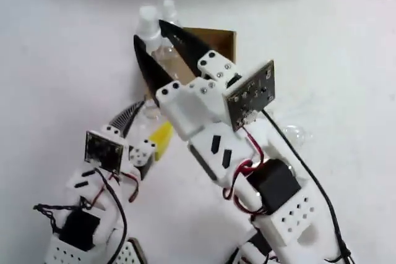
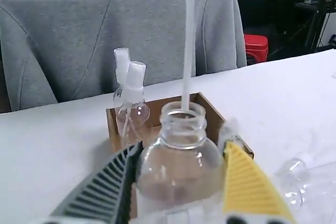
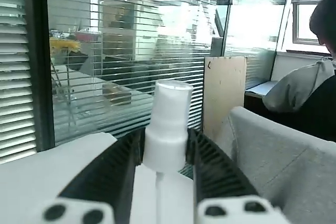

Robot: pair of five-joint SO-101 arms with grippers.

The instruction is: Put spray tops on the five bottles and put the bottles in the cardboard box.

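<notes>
The left pincer (image 2: 182,151) is gripping an open bottle (image 2: 180,174) while the right pincer (image 3: 165,139) is clamping a spray top (image 3: 168,103), its tube (image 2: 188,40) entering the neck. Next, the top probably needs lowering straight and seating.

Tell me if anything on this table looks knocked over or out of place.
A clear bottle lies tipped on its side on the table, apart from the cardboard box. The two capped bottles stand in the box.

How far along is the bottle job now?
Done: two capped bottles sit in the cardboard box. In hand: left gripper holds an open bottle; right gripper holds a spray top, its tube in the neck. Left: boxing it; another bottle lies on the table.
</notes>
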